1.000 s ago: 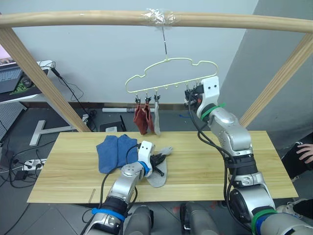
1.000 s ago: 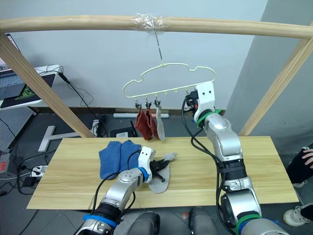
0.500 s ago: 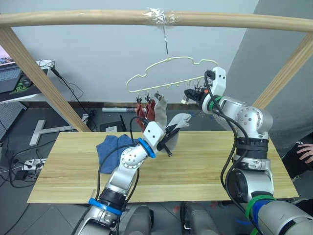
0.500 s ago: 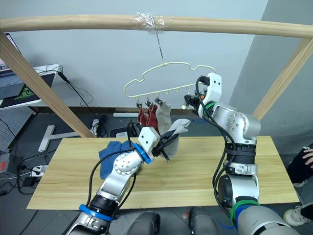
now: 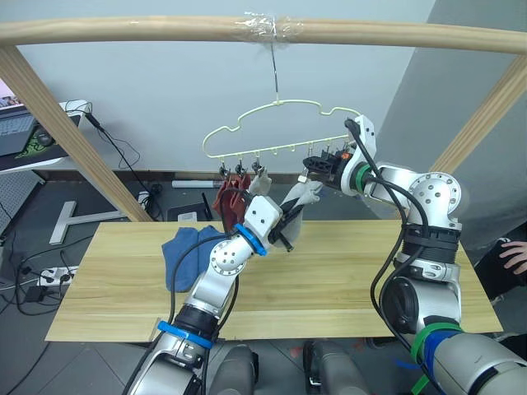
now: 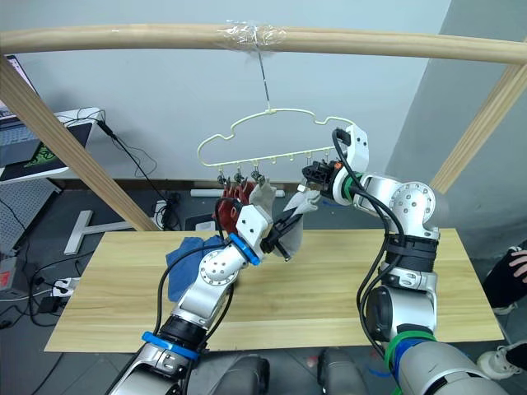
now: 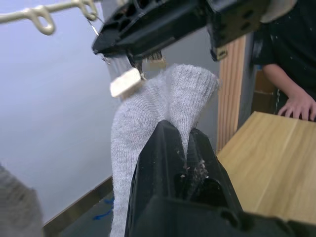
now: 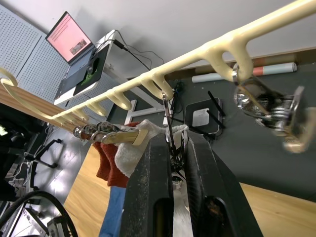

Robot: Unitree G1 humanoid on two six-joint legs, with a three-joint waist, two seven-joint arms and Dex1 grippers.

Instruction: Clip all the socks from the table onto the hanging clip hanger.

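Observation:
The pale yellow-green clip hanger (image 8: 197,53) hangs by its hook from the wooden pole. Two rust red socks (image 5: 224,196) and one light grey sock (image 5: 260,185) hang from its left clips. My left gripper (image 5: 290,220) is shut on a second light grey sock (image 7: 148,108), held up with its cuff just under the bar. My right gripper (image 5: 317,167) is shut on a small metal clip (image 8: 170,140) right above that cuff. A further clip (image 8: 266,106) hangs free beside it. Two blue socks (image 5: 183,251) lie on the left of the table (image 5: 354,280).
The thick wooden pole frame (image 5: 165,31) spans overhead, with slanted legs at both sides. A person's hand (image 5: 515,255) rests at the far right. A laptop (image 5: 16,132) and floor cables lie behind the table on the left.
My left gripper has lifted the grey sock from the table up to the hanger bar. My right gripper has turned and shifted slightly left with its clip, and the hanger has swung left.

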